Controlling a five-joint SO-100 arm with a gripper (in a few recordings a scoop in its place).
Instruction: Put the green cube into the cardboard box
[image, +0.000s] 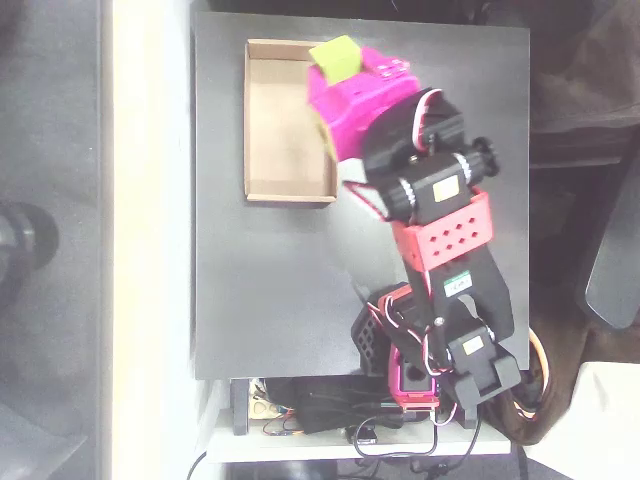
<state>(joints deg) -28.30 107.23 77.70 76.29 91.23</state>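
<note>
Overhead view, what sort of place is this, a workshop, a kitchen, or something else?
Probably a hobby or lab robotics bench, not a kitchen. A small robot arm stands on a bare black table, loose cables bunch at the table's near edge, and the only props are a cardboard box and a green cube.

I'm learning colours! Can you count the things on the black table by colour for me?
Lime green: 1, the green cube, in the overhead view at the magenta gripper over the box's right edge.
Tan: 1, the cardboard box.
Total: 2 things, 1 of them on the black table.
</note>
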